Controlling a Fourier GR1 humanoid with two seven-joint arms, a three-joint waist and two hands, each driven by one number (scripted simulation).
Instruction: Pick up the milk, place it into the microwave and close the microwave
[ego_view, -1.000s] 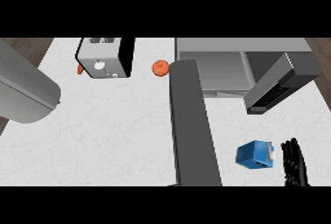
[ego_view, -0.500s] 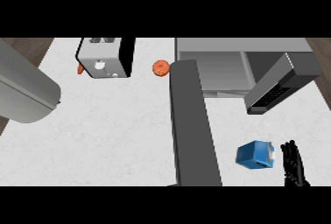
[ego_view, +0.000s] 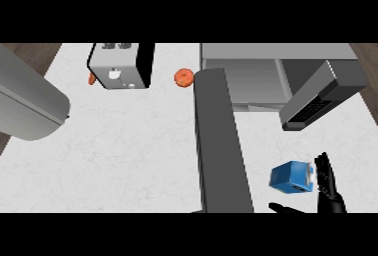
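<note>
The milk is a small blue carton (ego_view: 292, 176) standing on the white counter (ego_view: 125, 150) at the lower right. My right hand (ego_view: 329, 186) is just to its right, open, with straight fingers alongside the carton and the thumb (ego_view: 285, 208) reaching under its near side. The grey microwave (ego_view: 251, 80) sits at the back right with its cavity showing. Its door (ego_view: 221, 145) stands open as a long dark panel reaching toward me, left of the carton. My left hand is out of sight; only a thick grey forearm (ego_view: 26, 102) shows at the left.
The microwave's dark control panel block (ego_view: 319, 97) juts out above the carton. A silver and black toaster (ego_view: 119, 66) stands at the back left, with an orange round item (ego_view: 184, 77) to its right and another orange bit (ego_view: 91, 78) at its left.
My right hand has shifted slightly left, closer to the carton, and its thumb now shows below it. The carton, the door and the left forearm have not moved.
</note>
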